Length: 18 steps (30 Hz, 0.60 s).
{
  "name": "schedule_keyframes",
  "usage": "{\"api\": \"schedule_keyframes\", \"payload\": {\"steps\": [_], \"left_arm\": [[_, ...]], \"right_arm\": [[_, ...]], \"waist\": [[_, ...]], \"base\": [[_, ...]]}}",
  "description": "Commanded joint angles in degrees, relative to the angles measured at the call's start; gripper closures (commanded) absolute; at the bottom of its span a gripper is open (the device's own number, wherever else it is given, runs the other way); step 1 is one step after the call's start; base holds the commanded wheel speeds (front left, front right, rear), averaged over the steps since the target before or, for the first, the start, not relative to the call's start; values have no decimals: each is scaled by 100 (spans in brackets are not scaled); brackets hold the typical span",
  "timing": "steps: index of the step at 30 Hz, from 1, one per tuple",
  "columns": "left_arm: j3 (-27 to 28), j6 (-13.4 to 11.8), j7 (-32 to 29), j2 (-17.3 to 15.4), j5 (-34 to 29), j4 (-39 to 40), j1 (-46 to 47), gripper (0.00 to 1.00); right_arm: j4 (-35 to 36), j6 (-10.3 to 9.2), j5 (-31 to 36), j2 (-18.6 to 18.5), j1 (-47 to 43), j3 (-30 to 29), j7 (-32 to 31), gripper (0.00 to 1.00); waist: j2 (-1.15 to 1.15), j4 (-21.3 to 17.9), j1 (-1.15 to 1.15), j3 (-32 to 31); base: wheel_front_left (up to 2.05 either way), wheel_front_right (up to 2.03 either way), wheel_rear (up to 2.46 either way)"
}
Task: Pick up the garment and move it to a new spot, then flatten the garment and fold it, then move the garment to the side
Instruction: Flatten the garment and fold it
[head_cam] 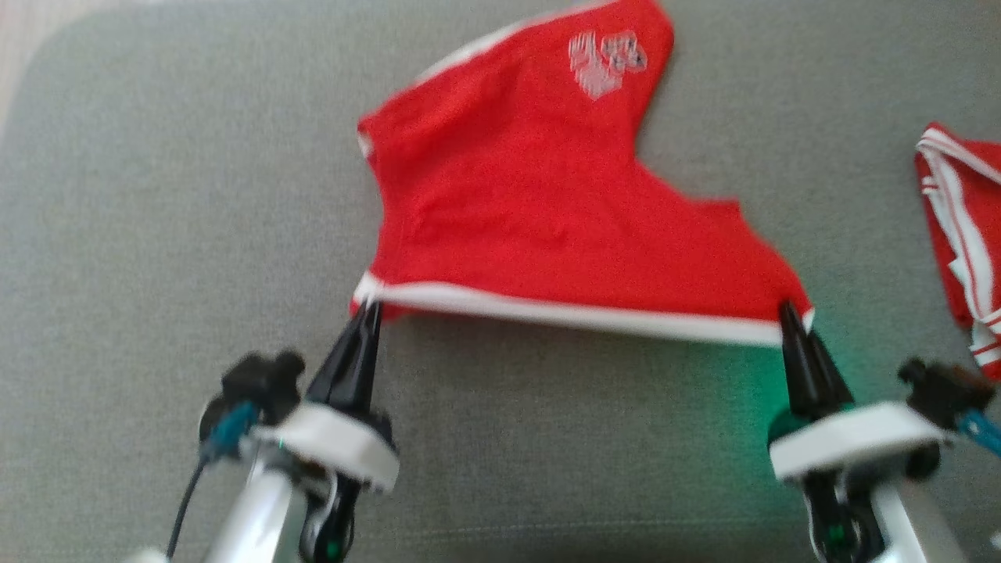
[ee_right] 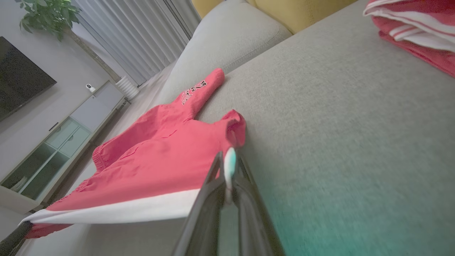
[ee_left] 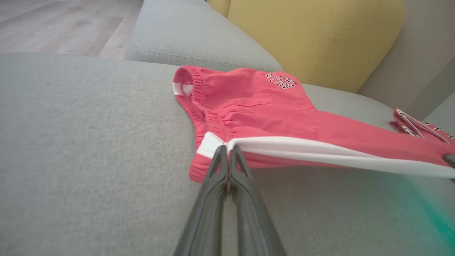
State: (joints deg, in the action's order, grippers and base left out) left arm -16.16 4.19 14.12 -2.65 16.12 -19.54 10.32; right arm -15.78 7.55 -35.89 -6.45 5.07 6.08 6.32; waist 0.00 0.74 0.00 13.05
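Garment [head_cam: 539,211] edge taut between fingers [head_cam: 352,361]

We count two red garments, the spread garment [head_cam: 539,211] and the bundled garment [head_cam: 962,227]. We count two grippers, the left gripper [head_cam: 366,309] and the right gripper [head_cam: 788,313], each with two dark fingers [ee_left: 213,185], four altogether. We also count one grey sofa [head_cam: 156,234], two yellow cushions [ee_left: 312,35], one television [ee_right: 17,78], one potted plant [ee_right: 46,14] and one cabinet [ee_right: 64,138].

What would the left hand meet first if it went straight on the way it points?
The red shorts: the left hand is shut on their white stripe, so it would push straight into that cloth. Beyond, probably the grey sofa cushion.
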Motion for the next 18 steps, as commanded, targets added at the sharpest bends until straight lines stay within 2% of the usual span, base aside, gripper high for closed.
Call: {"api": "schedule_keyframes", "payload": {"steps": [1, 3, 4, 5, 10, 13, 18], "left_arm": [[350, -179, 11, -267, -14, 268, -38, 100], [389, -286, -102, -310, 23, 605, -401, 100], [414, -398, -256, -338, 57, 973, -756, 100], [414, -398, -256, -338, 57, 973, -756, 100], [412, -622, -614, -381, 87, 1814, -1370, 100], [379, -678, -779, -386, 105, 2105, -1497, 100], [324, -658, -941, -401, 140, 2265, -1392, 100]], "right_arm": [[279, -6, 77, -74, -172, -141, -55, 100], [730, -6, 225, 27, -588, -380, -340, 100], [1183, -6, 375, 126, -966, -584, -650, 100], [1183, -6, 375, 126, -966, -584, -650, 100], [2106, -6, 593, 291, -1539, -976, -1307, 100], [2365, -6, 640, 333, -1595, -1119, -1539, 100], [2397, -6, 607, 353, -1351, -1264, -1753, 100]], "waist": [[0, -40, 0, -187], [0, -43, 0, -300], [0, -43, 0, -399], [0, -43, 0, -399], [0, -30, 0, -535], [0, -5, 0, -563], [0, 41, 0, -489]], "base": [[0, 0, 0], [0, 0, 0], [0, 0, 0], [0, 0, 0], [0, 0, 0], [0, 0, 0], [0, 0, 0]]}}
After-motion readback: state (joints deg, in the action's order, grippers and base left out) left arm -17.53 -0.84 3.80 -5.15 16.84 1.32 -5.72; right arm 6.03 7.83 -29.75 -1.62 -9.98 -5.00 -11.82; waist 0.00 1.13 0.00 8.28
